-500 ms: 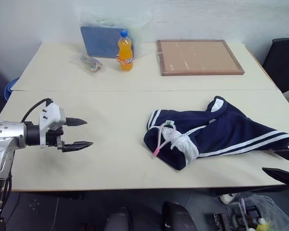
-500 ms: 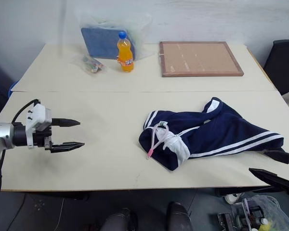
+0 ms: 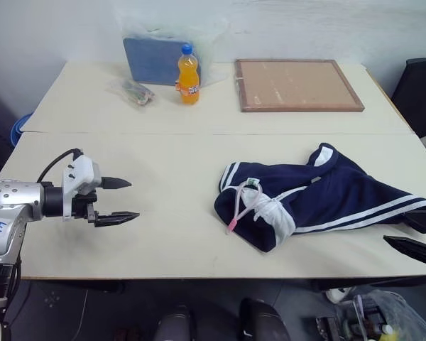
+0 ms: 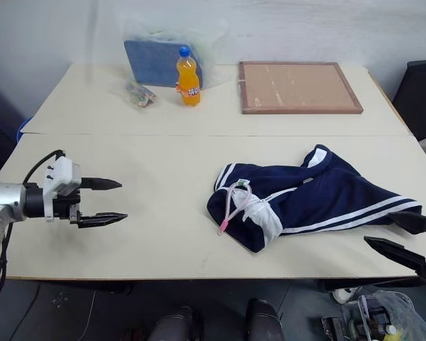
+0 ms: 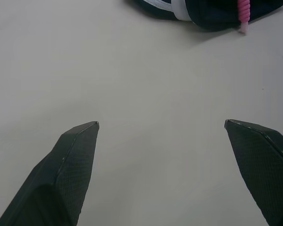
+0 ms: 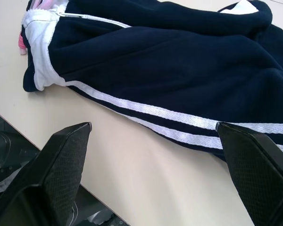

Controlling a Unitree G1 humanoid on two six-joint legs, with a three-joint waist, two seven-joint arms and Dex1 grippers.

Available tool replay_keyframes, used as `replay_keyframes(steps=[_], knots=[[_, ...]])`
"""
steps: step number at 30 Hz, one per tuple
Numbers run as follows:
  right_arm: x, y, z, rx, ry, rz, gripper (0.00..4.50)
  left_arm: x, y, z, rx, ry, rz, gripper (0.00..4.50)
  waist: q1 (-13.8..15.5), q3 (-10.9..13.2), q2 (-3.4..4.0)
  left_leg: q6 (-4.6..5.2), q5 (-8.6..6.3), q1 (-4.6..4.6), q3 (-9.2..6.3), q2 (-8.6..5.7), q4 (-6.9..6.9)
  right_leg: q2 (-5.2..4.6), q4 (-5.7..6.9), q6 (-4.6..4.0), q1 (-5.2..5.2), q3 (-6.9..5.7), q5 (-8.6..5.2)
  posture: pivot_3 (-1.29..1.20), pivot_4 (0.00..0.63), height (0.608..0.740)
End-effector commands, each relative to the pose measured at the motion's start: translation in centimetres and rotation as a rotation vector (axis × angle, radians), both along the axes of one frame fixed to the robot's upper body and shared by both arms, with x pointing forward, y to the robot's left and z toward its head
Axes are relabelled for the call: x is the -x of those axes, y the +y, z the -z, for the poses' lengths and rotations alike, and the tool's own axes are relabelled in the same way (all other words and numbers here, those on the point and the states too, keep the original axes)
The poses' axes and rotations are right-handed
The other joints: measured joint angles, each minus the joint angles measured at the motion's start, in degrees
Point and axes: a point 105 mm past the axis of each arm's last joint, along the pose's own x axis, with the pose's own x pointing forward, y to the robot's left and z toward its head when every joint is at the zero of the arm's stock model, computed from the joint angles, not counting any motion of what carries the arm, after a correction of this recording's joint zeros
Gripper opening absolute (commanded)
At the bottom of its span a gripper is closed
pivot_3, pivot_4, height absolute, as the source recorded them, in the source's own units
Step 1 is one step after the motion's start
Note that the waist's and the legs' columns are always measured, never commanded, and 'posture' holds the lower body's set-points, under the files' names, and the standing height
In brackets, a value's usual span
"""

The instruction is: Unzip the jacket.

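Left eye view: the jacket (image 3: 319, 195) lies crumpled on the counter (image 3: 163, 227) toward your right. Both claws are spread and empty. Bring the left claw (image 3: 121, 199) across to the light zipper (image 6: 92, 19); pin fabric with the right claw (image 4: 405, 238).

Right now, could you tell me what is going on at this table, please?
A two-armed robot is set up to unzip a crumpled navy blue fabric jacket with white stripes, which lies on the cream table. Nothing is being handled yet. The left pincer hovers open over bare tabletop, well apart from the jacket. The right pincer is open too, close by the jacket's striped end at the table's near edge. An orange soda bottle and a wood-framed cork board sit at the back.
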Motion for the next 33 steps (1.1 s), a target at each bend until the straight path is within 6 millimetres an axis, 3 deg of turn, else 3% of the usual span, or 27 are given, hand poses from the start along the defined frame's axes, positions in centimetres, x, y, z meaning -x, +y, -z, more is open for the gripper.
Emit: replay_keyframes(steps=[1,5,8,16,21,26,33], knots=[[-0.2,0.5,-1.0,-0.007,-0.022,-0.014,4.40,-0.1,-0.8,-1.2,0.033,-0.030,0.030,4.50,0.00,0.00,-0.01,0.00,0.00,0.00,0.00,0.00,0.01,0.00,0.00,0.00,0.00,0.00,0.00,0.00,0.150,0.740],[-0.2,1.3,-1.7,-0.036,-0.034,-0.036,4.40,0.1,-1.7,-1.6,0.076,-0.007,0.068,4.50,0.00,0.00,-0.01,0.01,0.00,-0.02,0.00,0.00,0.03,0.00,0.02,0.00,0.00,-0.01,0.00,0.00,0.150,0.740],[-0.4,3.2,-2.5,-0.067,-0.052,-0.097,4.40,0.4,-3.4,-2.1,0.127,0.016,0.145,4.50,-0.02,0.00,-0.01,0.00,0.00,-0.02,0.00,0.00,0.03,0.01,0.02,0.00,0.00,-0.01,0.00,0.00,0.150,0.740],[-1.0,10.2,-4.4,-0.109,-0.138,-0.310,4.40,-1.4,-11.2,-5.9,0.299,0.060,0.414,4.50,0.38,-0.01,-0.09,0.01,0.00,-0.25,0.00,-0.03,0.52,-0.01,0.23,0.02,0.09,-0.18,0.01,0.00,0.150,0.740],[-1.3,13.5,-4.7,-0.110,-0.197,-0.404,4.40,-2.5,-16.6,-5.0,0.200,0.073,0.605,4.50,0.27,-0.01,-0.11,0.01,0.01,-0.26,0.06,-0.07,0.52,0.01,0.20,0.03,0.10,-0.22,0.02,0.00,0.150,0.740],[-1.2,14.7,-4.6,-0.115,-0.218,-0.428,4.40,-5.0,-20.0,-3.0,0.120,0.040,0.618,4.50,0.20,0.04,-0.18,0.01,0.01,-0.31,0.06,-0.07,0.47,0.04,0.07,0.04,0.10,-0.29,0.02,0.00,0.150,0.740],[-0.9,14.5,-4.1,-0.114,-0.227,-0.403,4.40,-6.7,-22.7,-3.6,0.158,0.007,0.608,4.50,0.23,0.10,-0.30,0.05,0.01,-0.39,-0.01,-0.07,0.49,0.01,0.04,0.07,0.08,-0.33,0.04,0.00,0.150,0.740]])
